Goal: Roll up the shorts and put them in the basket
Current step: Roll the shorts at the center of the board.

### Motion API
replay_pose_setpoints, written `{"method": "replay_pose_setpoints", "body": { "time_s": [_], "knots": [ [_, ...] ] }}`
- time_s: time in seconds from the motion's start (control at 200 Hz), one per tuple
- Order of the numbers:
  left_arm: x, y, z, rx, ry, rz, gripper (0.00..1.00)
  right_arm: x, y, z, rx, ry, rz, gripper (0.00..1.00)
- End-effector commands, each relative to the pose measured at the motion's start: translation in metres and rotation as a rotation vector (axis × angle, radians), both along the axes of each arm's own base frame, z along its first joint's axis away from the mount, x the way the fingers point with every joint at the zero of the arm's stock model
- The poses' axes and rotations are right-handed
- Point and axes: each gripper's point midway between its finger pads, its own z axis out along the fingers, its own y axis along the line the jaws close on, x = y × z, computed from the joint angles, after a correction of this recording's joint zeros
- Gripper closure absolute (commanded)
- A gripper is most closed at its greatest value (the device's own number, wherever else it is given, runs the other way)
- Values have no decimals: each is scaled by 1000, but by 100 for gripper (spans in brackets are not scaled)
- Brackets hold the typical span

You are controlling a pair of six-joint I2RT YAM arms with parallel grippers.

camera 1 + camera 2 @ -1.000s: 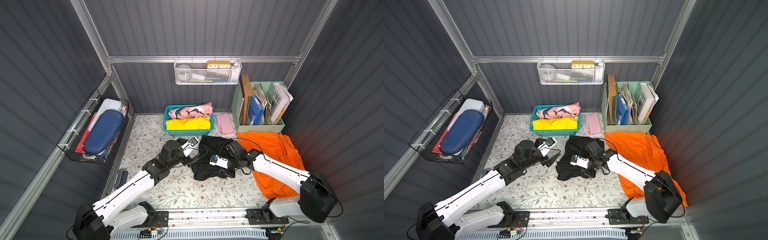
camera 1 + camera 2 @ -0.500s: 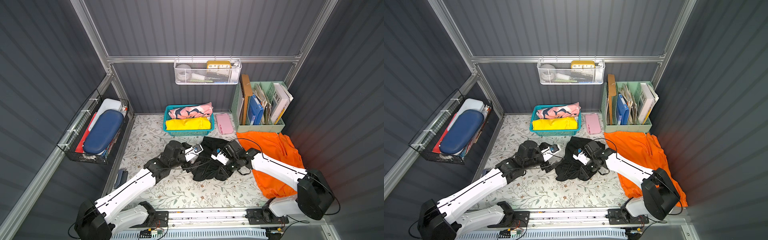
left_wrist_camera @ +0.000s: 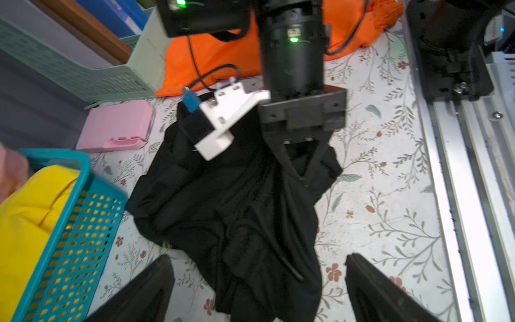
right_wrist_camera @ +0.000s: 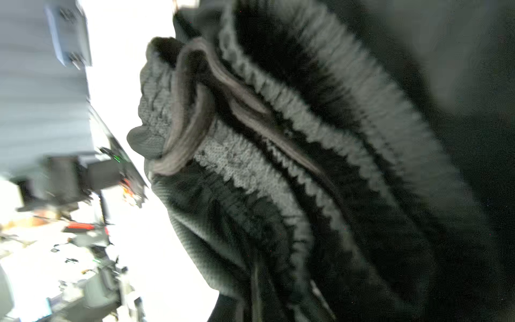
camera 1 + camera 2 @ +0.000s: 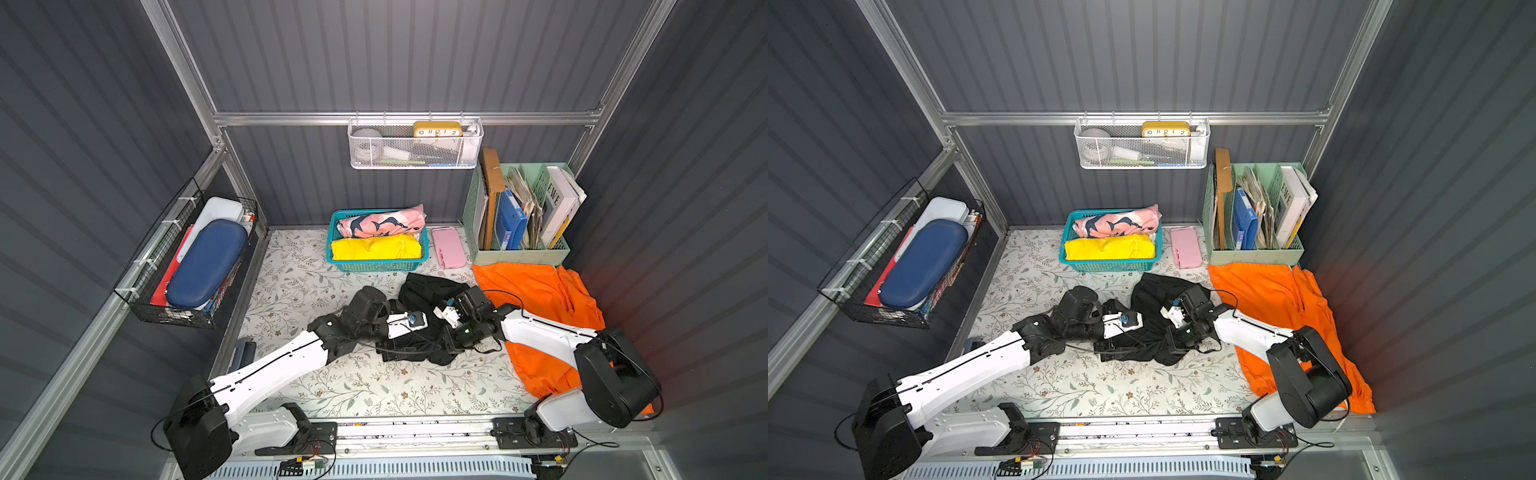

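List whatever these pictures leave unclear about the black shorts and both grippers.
- Left wrist view: left gripper open, its fingers cut by the frame edge; how much cloth the shut right gripper pinches is buried in folds of the black drawstring shorts.
- Right wrist view: blurred, filled by that fabric; no fingers show.
- Both top views: right arm covers part of the bright orange shorts; grippers' tips vanish against dark fabric.
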Motion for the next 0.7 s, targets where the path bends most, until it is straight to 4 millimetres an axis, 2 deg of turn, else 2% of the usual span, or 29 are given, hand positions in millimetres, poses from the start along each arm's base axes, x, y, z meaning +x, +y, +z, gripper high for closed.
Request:
{"method": "replay_pose_setpoints", "body": {
  "time_s": [0.0,0.13,0.27,0.36,0.485,0.695],
  "knots": [
    [-18,-7,-23,68,10,-79,0,1,4,8,90,69,-27,100],
    [-28,-20,-44,107,13,-129,0,1,3,7,117,95,-28,100],
    [-18,-24,-60,129,-26,-120,0,-2,3,8,137,103,-12,100],
    [-20,-24,-73,156,12,-119,1,-2,4,10,149,103,-7,100],
    [-8,-25,-91,183,2,-85,1,-2,3,8,147,101,-5,100],
    [23,-21,-91,140,11,-12,3,-2,3,11,152,77,5,100]
  ]
}}
